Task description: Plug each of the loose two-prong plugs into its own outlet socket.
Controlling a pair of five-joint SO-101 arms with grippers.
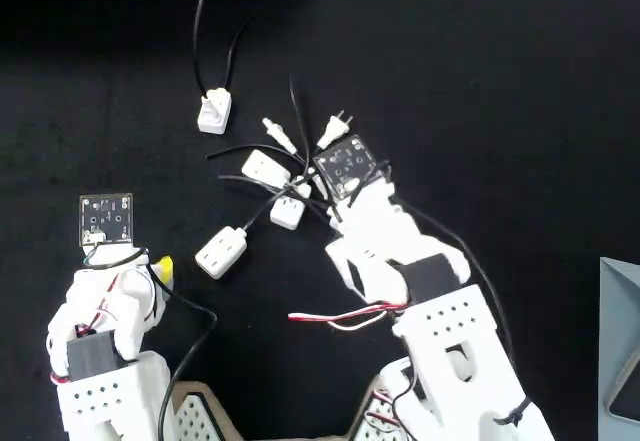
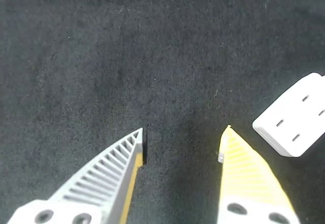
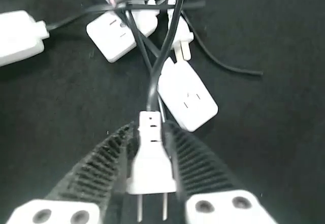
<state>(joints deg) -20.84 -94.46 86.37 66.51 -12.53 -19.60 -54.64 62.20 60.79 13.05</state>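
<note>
Left gripper: the fingers, one grey-white ribbed and one yellow, stand apart above the black cloth-covered surface. Nothing lies between them. A white rectangular plastic outlet socket lies flat just beside the yellow finger, outside the gap and clear of it.

Centre of the surface, high view: a far white socket on a black cord lies apart from the rest. A middle white socket and a small white socket lie among tangled black cords. Just beyond them lie two loose plugs, a left white plug and a right white plug, neither seated in any socket.

Right gripper: the dark ribbed fingers are clamped on a white moulded two-prong plug, one finger on each flank. The plug body sits fully between them, metal prongs pointing back toward the wrist. Its black cord leads out past the fingertips, passing beside a white angled socket that lies just beyond the tips.
</note>
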